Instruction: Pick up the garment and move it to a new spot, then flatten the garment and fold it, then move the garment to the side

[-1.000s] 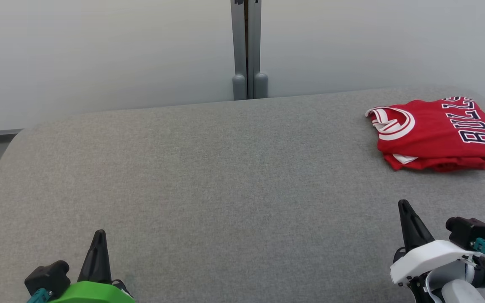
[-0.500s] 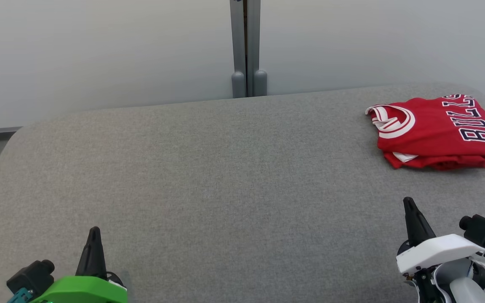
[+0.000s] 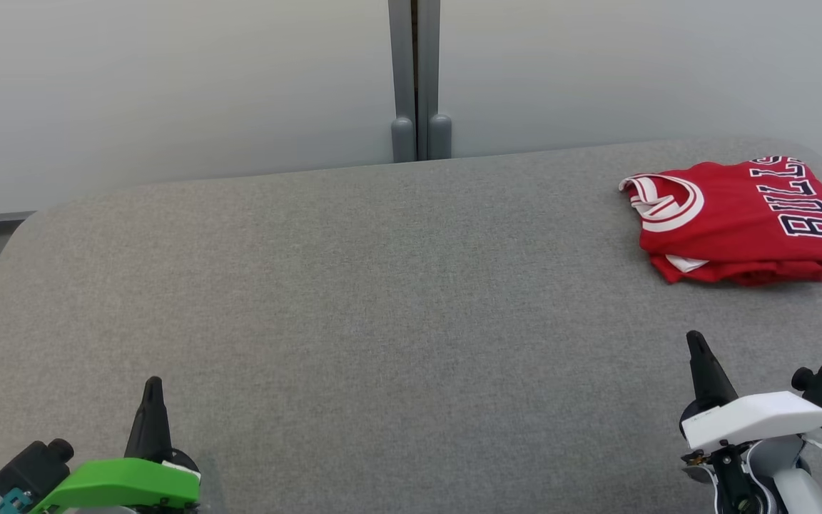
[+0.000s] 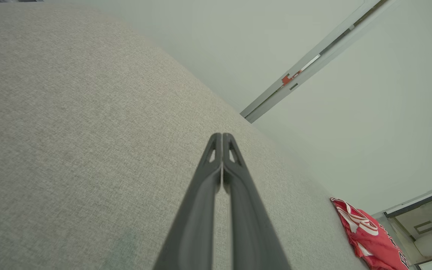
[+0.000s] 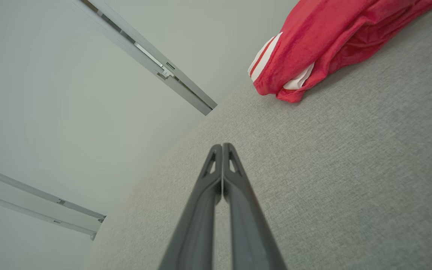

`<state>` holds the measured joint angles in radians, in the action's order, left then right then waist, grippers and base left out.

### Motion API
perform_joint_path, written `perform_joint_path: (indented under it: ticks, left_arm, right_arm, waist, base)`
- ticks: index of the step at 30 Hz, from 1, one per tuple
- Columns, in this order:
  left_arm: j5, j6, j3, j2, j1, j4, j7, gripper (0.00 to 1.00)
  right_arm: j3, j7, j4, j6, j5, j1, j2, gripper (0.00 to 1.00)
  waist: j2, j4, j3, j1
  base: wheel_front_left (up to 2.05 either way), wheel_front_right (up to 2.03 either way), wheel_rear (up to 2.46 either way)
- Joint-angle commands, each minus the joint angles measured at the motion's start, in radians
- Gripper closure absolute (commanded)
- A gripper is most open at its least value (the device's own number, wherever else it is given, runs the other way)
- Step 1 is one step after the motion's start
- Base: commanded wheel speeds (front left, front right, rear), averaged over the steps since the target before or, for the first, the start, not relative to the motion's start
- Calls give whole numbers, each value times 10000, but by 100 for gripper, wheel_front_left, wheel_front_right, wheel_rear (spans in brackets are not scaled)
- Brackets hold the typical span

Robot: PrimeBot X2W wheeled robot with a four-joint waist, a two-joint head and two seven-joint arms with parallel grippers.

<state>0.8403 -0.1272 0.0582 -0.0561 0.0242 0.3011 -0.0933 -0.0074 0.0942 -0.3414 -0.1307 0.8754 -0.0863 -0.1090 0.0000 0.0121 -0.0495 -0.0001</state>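
head above, wrists low; shared jersey (image 3: 732, 232)

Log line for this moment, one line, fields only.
garment: folded, far right of grey surface | left gripper: shut, empty | right gripper: shut, empty, short of garment

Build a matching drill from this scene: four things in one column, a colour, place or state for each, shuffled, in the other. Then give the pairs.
Column A
1. garment
2. left gripper
3. right gripper
4. table

Column B
a. grey, fabric-covered
b. shut, ahead of the white housing, lower right
c. red, folded, far right
d. shut, ahead of the green housing, lower left

Pairs: 1-c, 2-d, 3-b, 4-a
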Motion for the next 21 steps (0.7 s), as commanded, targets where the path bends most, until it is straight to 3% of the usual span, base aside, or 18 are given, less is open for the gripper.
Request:
perform_joint_path:
  ticks: [1,21]
  left_arm:
    - [357,-20,47,-42,358,-144,66,100]
    - [2611,-30,220,-14,537,-290,687,100]
  right_arm:
    - [-79,-92,195,-1,337,-226,-29,100]
    - [-391,-710,450,-1,2483,-259,158,100]
  waist:
    - [0,-2,9,1]
    - [0,-30,130,1]
  base:
    - [0,0,0]
    - [0,0,0]
